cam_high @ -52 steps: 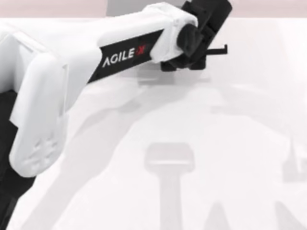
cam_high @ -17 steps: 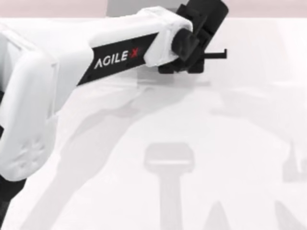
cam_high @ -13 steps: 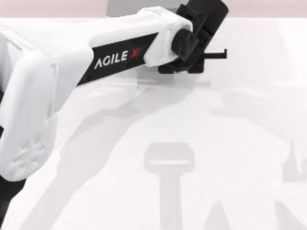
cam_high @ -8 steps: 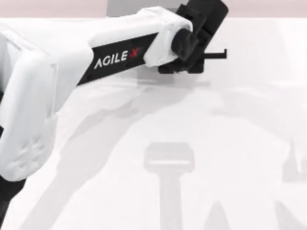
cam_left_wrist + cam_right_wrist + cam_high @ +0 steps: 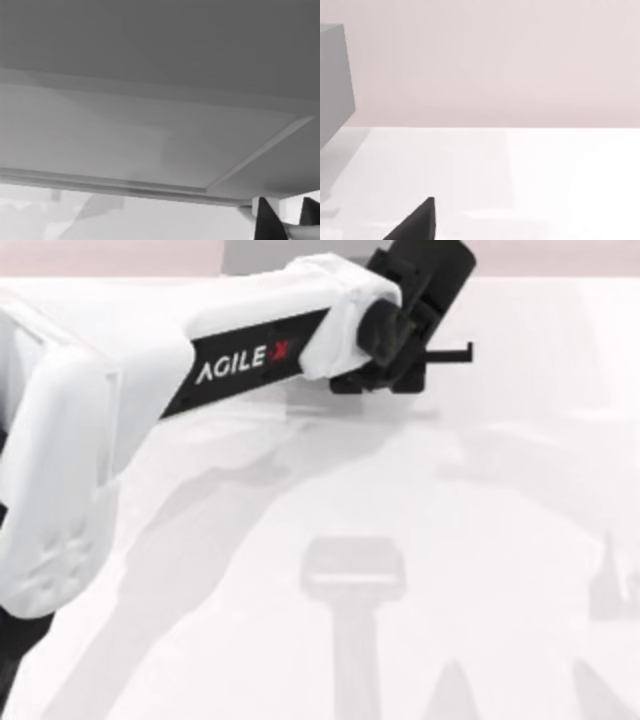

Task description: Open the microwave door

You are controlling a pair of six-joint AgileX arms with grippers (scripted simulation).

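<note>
the near table point(image 5: 480, 540) is a smooth, matte white plane, bare but for soft grey shadows. the left arm point(image 5: 90, 430), glossy white shells with a black band, crosses from the near left to the far middle. its black left gripper point(image 5: 440, 352) sits at the far edge, a thin dark finger point(image 5: 452, 350) poking right, just in front of a flat grey block, the microwave point(image 5: 260, 255), whose top shows above the arm. from above i cannot tell how wide the gripper stands or whether it touches anything.

the left wrist view fills that gap in part: the door point(image 5: 125, 145) spreads across it, a flat, smooth grey panel with a raised frame line round a slightly different grey window. two dark pointed fingertips point(image 5: 265, 225) stand apart with a pale bar point(image 5: 295, 232), seemingly the handle, between them. whether they grip it i cannot tell.

the right wrist view shows only one dark wedge of the right gripper point(image 5: 415, 222) over white table, the microwave's boxy grey side farther off, and a plain pinkish wall point(image 5: 495, 60) beyond. the right gripper's opening is not visible.
</note>
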